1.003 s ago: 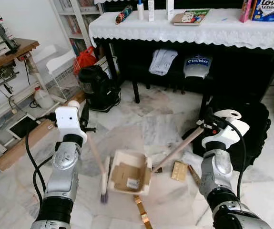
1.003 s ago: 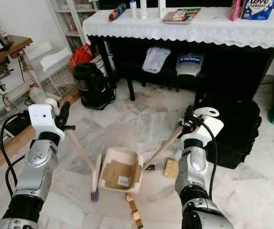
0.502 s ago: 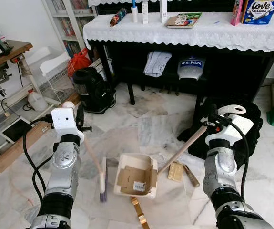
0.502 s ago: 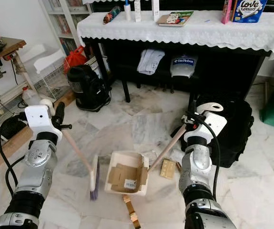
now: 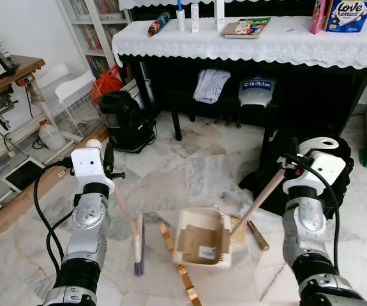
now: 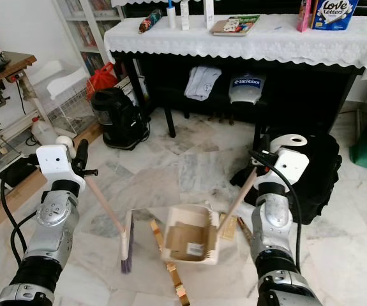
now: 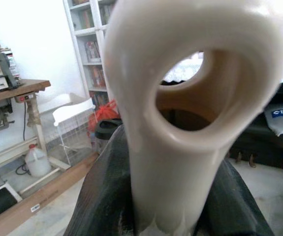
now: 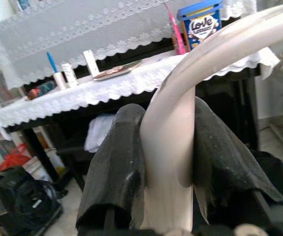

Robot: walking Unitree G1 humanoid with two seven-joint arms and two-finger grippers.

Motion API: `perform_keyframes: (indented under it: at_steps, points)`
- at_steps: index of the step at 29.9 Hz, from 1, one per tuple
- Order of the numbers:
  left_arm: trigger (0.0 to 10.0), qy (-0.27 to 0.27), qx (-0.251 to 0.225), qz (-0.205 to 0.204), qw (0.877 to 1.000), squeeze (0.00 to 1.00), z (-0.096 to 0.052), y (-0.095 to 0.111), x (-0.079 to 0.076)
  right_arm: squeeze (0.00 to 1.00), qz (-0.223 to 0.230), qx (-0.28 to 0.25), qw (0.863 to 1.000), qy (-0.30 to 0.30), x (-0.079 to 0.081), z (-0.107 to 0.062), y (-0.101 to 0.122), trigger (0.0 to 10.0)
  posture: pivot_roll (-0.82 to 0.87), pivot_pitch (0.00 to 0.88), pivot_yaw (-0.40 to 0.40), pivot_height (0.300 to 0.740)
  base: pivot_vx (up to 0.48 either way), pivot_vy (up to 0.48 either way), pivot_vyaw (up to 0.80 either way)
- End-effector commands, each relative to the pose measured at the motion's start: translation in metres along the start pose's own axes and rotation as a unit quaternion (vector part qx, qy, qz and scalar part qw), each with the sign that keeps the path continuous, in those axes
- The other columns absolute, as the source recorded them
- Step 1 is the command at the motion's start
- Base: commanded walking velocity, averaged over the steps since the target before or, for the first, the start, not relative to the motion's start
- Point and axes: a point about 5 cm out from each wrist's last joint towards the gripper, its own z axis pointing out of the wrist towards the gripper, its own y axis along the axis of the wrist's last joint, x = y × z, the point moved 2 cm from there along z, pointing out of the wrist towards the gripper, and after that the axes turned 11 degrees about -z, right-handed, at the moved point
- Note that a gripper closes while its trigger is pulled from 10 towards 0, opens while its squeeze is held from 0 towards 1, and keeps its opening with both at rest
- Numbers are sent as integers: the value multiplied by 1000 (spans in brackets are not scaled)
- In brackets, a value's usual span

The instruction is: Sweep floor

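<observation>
Wrist views: left gripper (image 7: 168, 196) clamps broom (image 5: 136, 245) (seemingly), right gripper (image 8: 168, 162) dustpan (image 5: 202, 239).

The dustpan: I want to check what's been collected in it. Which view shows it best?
The left eye view: the dustpan hangs open just above the floor with cardboard pieces inside. The right eye view shows the same. The right wrist view gives just its handle end between the right gripper fingers.
</observation>
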Motion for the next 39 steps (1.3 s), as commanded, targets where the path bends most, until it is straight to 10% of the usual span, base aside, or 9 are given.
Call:
perform_keyframes:
  at_steps: [1, 12, 39]
  points:
    - [10000, -6, -19, 19, 1000, 0, -3, 5, 3, 0, 0, -21, 1000, 0, 6, -1, 7, 10000, -122, 0, 172, 740, 0, 0, 0]
    - [10000, -18, -11, 18, 1000, 0, -16, -3, 2, 0, -16, -5, 1000, -3, 9, -25, -7, 10000, -120, 0, 182, 740, 0, 0, 0]
    - [10000, -52, -14, 31, 998, 0, -19, -6, -9, 0, -21, 0, 1000, -12, 12, -22, -4, 10000, -124, 0, 188, 740, 0, 0, 0]
